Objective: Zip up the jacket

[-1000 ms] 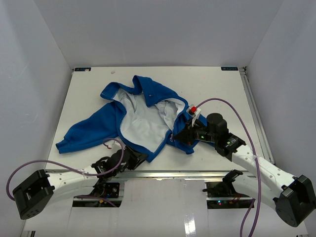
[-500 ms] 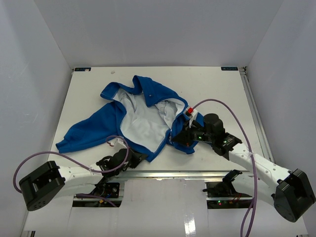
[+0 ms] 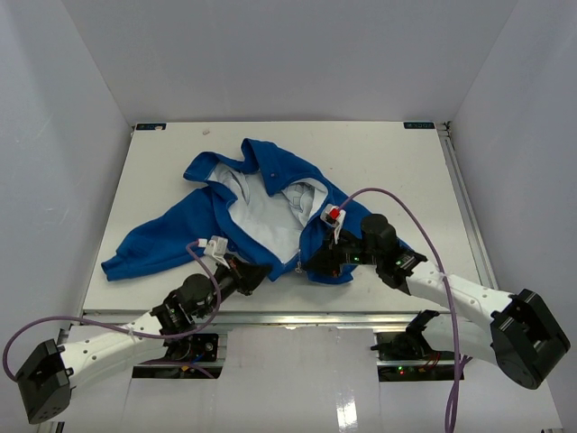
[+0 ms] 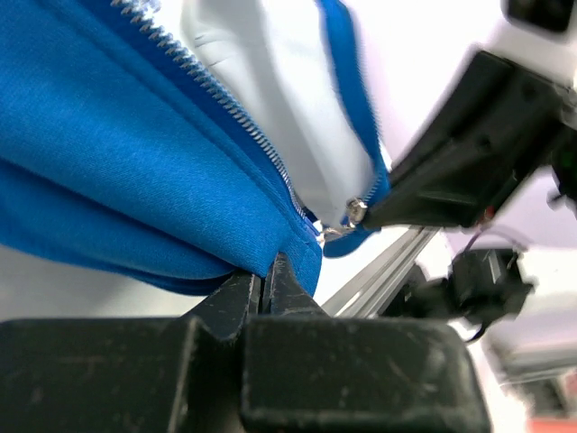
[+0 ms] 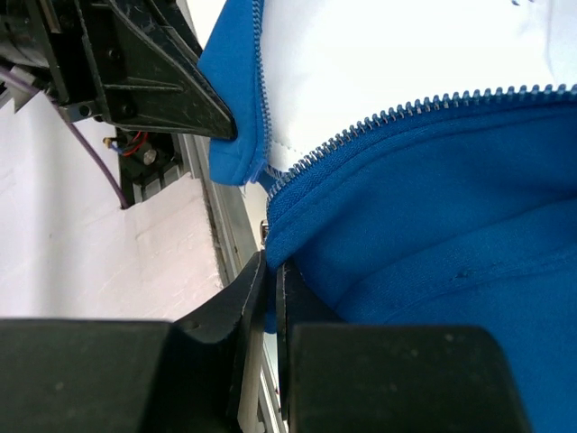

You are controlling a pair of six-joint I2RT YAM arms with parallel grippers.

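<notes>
Setting: white desk boxed in by pale walls on three sides, with both arm bases below its near edge.
Left gripper: fingers pressed together on the jacket's bottom hem, at the foot of one zipper half, just inside the near edge.
Right gripper: clamped the same way on blue hem at the foot of the other half, close beside the left one.
Why held so: judging by the task, each gripper pins one bottom corner so the two zipper ends can be lined up and seated. A grip this low should keep the cloth taut right at the teeth.
Zipper: metal teeth run up each front edge, and the two halves spread apart upward, not joined.
Metal piece: small and shiny, at the hem corner by the right gripper's finger. Whether it is the slider or the pin cannot be told.
Jacket: lies open across the middle of the desk with the pale lining up. The hem is at the near edge and the collar points toward the far edge. One sleeve stretches toward the left edge.
Progress: early, in my judgement, since no teeth are meshed yet.
Count: one jacket, two zipper halves, one sleeve plainly visible, two arms, two grippers.
</notes>
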